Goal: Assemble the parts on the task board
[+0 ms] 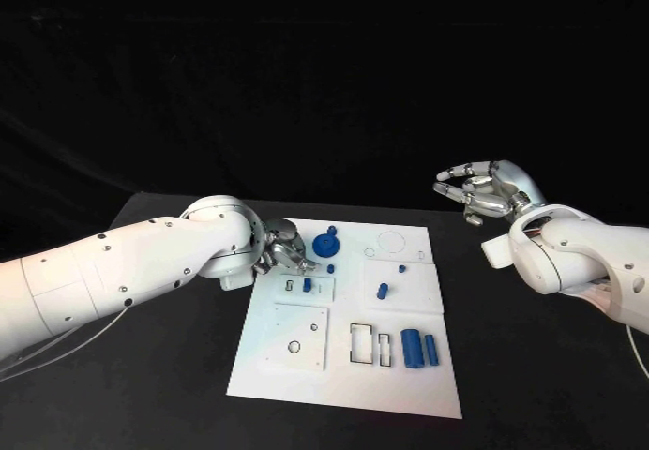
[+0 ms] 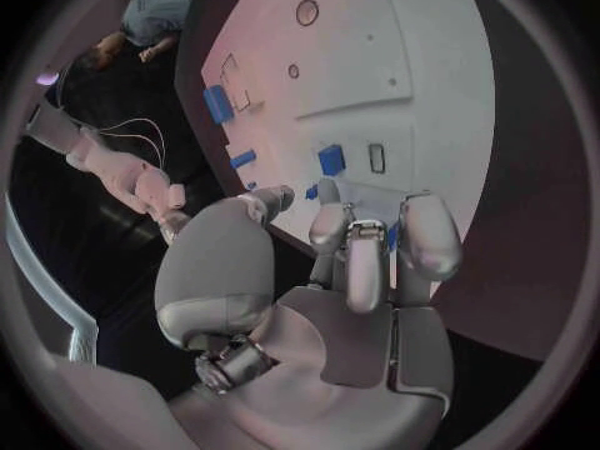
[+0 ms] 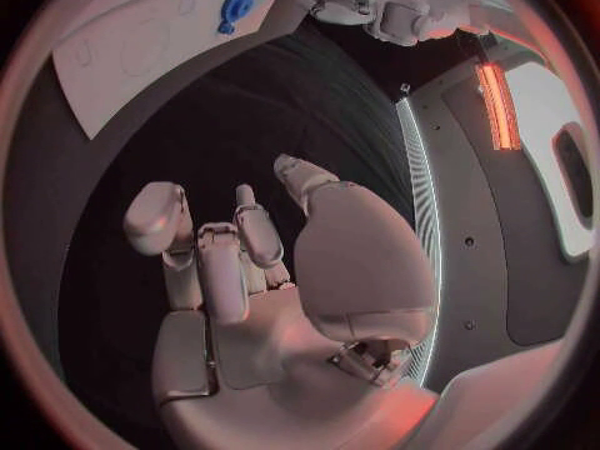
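Left robot hand [image 1: 280,251] fingers curled at task board [image 1: 406,384] left edge, over a small blue part [image 1: 307,284]; grip uncertain. Right robot hand [image 1: 484,190] raised off-board, loosely curled, empty. Advice: lower slowly, align part with slot.

You have the task board [image 1: 345,380] lying in the middle of the worktop [image 1: 541,375]. On its far left part stands a round knobbed part [image 1: 326,246], with the left robot hand [image 1: 280,255] just left of it at the board's edge. Near the right, two cylinders [image 1: 421,349] lie side by side. The right robot hand [image 1: 484,190] hovers far right, off the board.
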